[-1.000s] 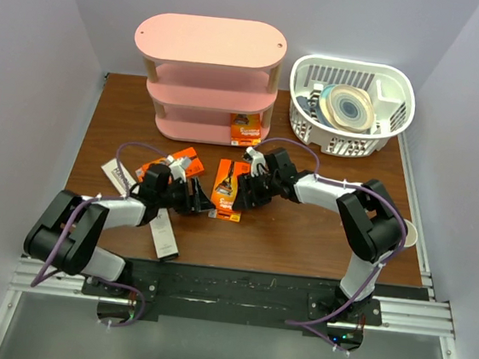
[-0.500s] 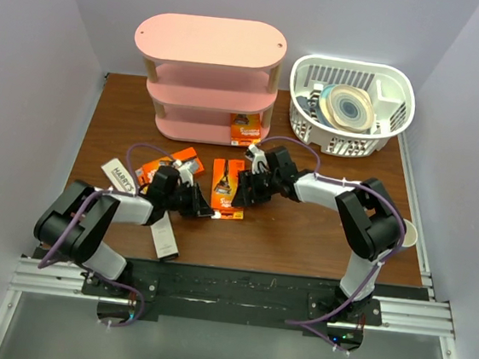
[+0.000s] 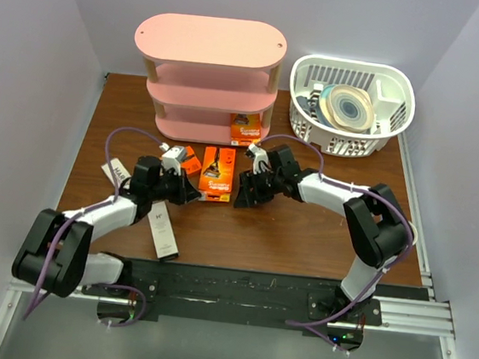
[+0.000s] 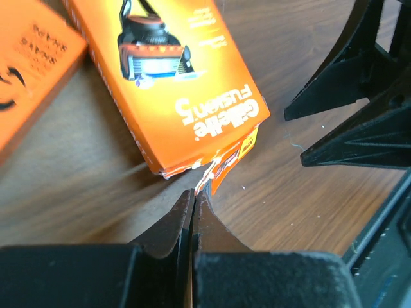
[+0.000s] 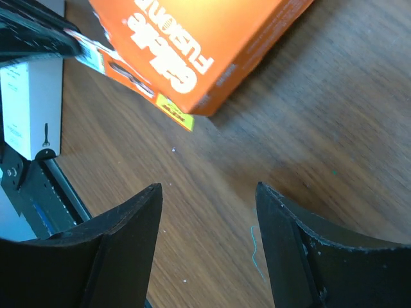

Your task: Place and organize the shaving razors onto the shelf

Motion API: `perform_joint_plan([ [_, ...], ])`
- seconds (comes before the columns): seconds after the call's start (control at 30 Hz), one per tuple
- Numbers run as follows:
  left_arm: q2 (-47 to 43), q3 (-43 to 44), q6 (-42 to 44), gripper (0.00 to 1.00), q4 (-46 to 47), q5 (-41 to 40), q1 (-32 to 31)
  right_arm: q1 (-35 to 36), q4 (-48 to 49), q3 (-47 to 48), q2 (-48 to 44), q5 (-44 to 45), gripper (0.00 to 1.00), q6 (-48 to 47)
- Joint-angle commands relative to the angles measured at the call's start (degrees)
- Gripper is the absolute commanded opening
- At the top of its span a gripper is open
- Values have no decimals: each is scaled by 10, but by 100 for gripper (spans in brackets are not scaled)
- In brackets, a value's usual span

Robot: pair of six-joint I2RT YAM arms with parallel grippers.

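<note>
Flanking the orange pack (image 3: 217, 173): second pack (image 3: 192, 159), right end effector (image 5: 209, 190).

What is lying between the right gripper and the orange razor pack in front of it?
Nothing but bare brown tabletop, as the right wrist view shows: the open right gripper sits short of the orange razor pack, not touching it.

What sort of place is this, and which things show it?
Probably a robot lab booth: plain walls enclose a wooden table, and a left arm and right arm are mounted on a metal rail.
</note>
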Motion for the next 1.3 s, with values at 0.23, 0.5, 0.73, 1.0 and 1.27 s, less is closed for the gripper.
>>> perform_joint_plan([
  [0.23,-58,38,92,0,-39,48,34,-11,20,17,-5,-11,78,56],
  [0.5,-26,83,114,0,-82,126,43,-40,269,-19,66,-100,99,412],
  [0.73,-10,85,119,0,-85,141,43,-41,379,-21,111,-133,96,501],
  [1.0,-10,93,136,0,-94,125,44,-37,460,1,131,-167,56,482],
  [1.27,-31,114,147,0,-114,116,58,-36,416,-27,97,-169,37,422],
])
